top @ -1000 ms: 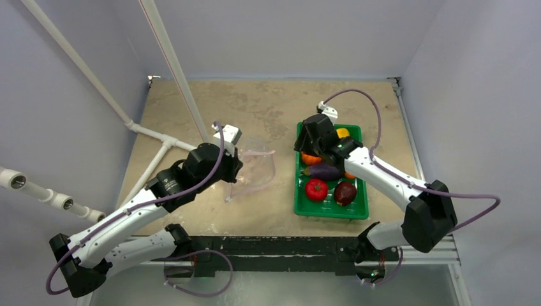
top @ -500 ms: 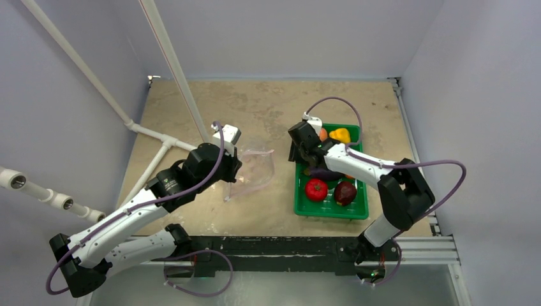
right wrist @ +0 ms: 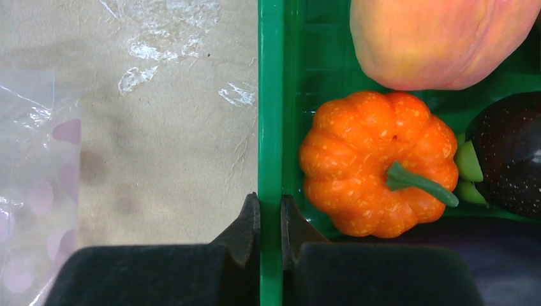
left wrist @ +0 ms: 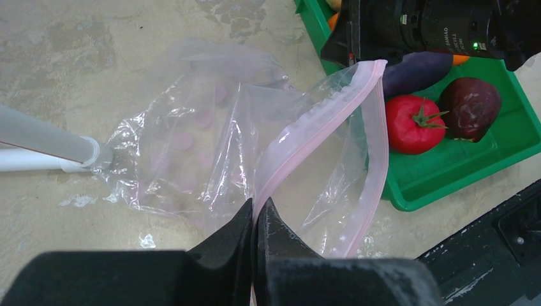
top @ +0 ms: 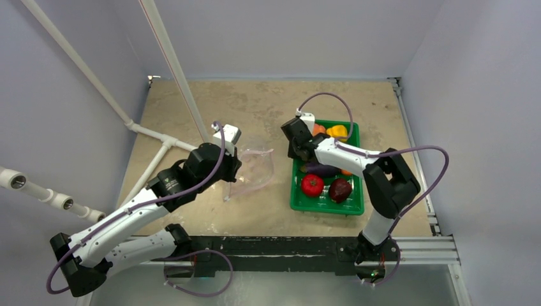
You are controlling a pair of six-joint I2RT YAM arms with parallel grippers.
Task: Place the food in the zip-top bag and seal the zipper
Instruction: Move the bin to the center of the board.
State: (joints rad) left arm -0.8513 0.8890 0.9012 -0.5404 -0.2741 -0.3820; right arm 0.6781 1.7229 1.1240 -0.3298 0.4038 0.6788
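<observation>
Pinching the zipper [left wrist: 322, 127] of the zip-top bag [left wrist: 191, 143] with the left gripper [left wrist: 257, 213], jaws pressed tight together on the pink strip, holding that edge up and the mouth open. Leaving the remainder of the clear bag crumpled on the tan table [top: 191, 108], left of centre, near the green tray [top: 326, 208] but with no contact that can be told. Clamping the tray's left rim with the right gripper [right wrist: 269, 213], fingers [right wrist: 245, 223] narrowed onto the thin green wall, one outside and one inside. In the tray, all the food: an orange pumpkin [right wrist: 376, 162] just beside the gripped rim, with a peach-coloured fruit [right wrist: 440, 38] and a dark eggplant [right wrist: 510, 159] close around it; toward the near end, a red tomato [top: 312, 185] and a dark red fruit [top: 340, 189] side by side; at the far end, a yellow pepper [top: 337, 132].
</observation>
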